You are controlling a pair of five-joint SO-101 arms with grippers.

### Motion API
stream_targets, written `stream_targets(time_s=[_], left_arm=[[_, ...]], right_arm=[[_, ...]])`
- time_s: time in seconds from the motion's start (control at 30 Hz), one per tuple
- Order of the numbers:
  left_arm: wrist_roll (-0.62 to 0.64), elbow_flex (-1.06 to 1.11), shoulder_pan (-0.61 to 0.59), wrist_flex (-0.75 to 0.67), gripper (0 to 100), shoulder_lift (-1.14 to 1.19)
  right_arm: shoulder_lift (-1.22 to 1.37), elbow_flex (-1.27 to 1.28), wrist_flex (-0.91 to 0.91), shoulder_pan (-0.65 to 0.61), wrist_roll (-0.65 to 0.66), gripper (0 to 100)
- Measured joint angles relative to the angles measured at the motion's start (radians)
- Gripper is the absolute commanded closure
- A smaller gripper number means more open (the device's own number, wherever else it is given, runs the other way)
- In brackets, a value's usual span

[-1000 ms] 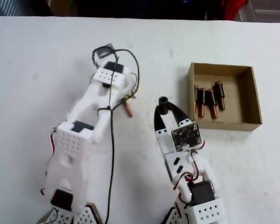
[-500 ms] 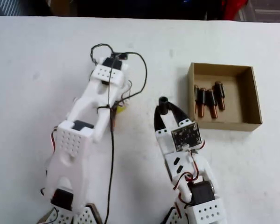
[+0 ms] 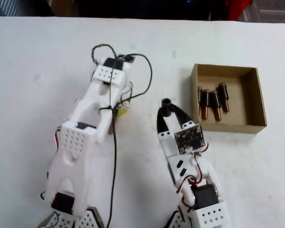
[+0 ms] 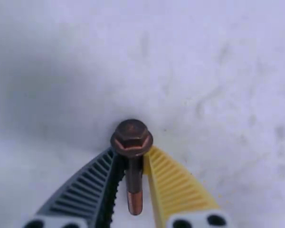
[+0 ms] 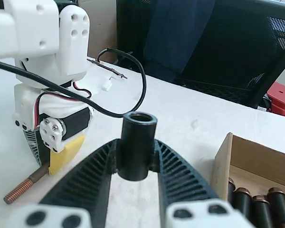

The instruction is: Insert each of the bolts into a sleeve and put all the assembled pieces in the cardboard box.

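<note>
Where the bolt sits: our bolt (image 4: 131, 138) is clamped between the left fingers (image 4: 173, 187), with its hex head just past their tips and its shank running back between them.
What has changed: a second ago the copper shank jutted out beside these fingers in the high view. We have since turned the wrist, and the arm now covers it from above. We judge this a re-aiming for insertion, with no mating yet.
Bolt axis: from the right wrist we see the threaded end poking out beneath the yellow finger. The long axis is low and slanted, and the tip is not aimed at the sleeve's mouth.
Sleeve: the sleeve (image 5: 136, 142) stands upright, gripped by our right fingers (image 5: 180, 175), bore open upward, apart from the left fingers.
Cardboard box: the cardboard box (image 3: 259, 97) lies beyond the right fingers and holds four assembled pieces (image 3: 211, 102).
Counter: the white counter (image 3: 38, 57) lies beneath both sets of fingers.
</note>
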Motion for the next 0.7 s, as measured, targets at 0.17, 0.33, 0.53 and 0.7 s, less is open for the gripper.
stream_targets(time_s=[0.17,0.33,0.53,0.7], left_arm=[[-0.003,-0.025,-0.018,0.021,98,0.003],[-0.005,-0.025,-0.021,0.035,98,-0.009],[-0.003,-0.021,-0.041,0.087,98,-0.107],[-0.041,-0.021,-0.041,0.12,98,-0.226]], right_arm=[[0.0,0.0,0.0,0.0,0.0,98.1],[0.0,0.0,0.0,-0.02,0.0,98.1],[0.0,0.0,0.0,-0.032,0.0,98.1],[0.0,0.0,0.0,-0.046,0.0,98.1]])
